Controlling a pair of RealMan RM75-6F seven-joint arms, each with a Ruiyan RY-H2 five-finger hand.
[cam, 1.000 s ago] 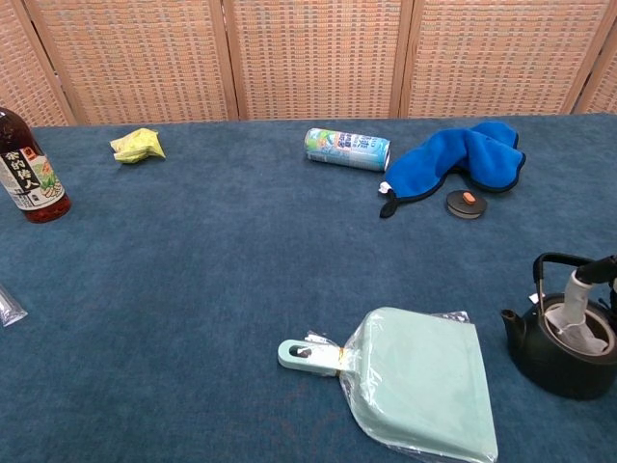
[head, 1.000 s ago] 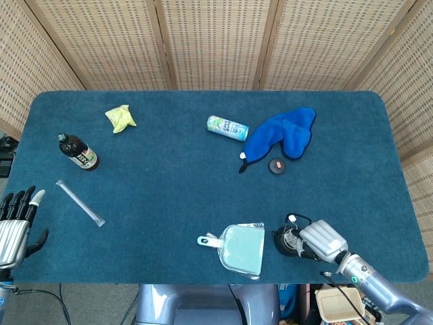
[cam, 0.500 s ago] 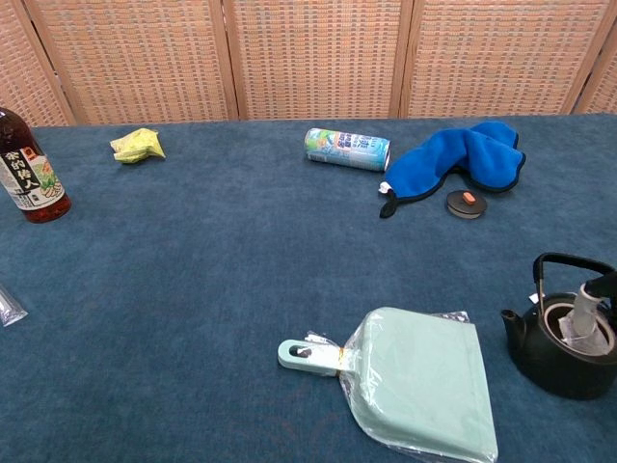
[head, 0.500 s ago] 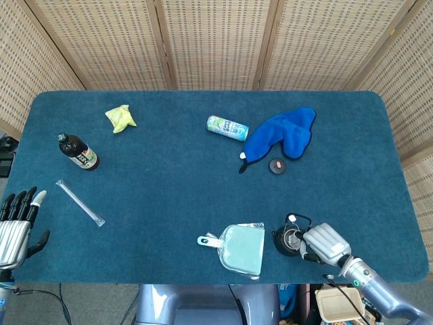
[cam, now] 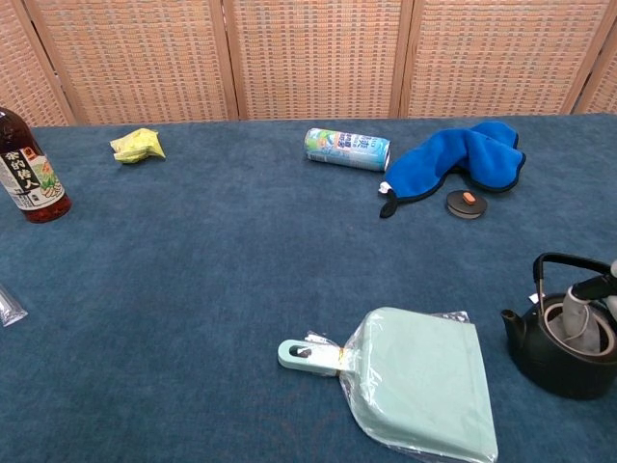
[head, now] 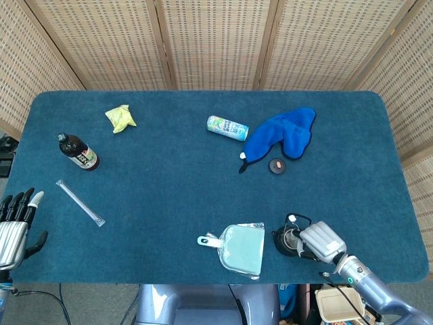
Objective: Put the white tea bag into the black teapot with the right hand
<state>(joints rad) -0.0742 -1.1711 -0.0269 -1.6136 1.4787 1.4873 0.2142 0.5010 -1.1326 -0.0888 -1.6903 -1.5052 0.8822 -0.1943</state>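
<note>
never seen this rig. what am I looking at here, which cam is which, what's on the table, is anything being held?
It is a two-armed robot with finger hands at a blue table. One picture looks down from the head, the other looks forward from the chest.

The right hand is over the open black teapot, fingers reaching into its mouth; whether it holds the white tea bag I cannot tell. The left hand waits at the table's edge, fingers spread, holding nothing.

Also on the table: a pale green dustpan, a dark bottle, a can on its side, a blue cloth, a small round lid, a yellow packet and a clear stick.
</note>
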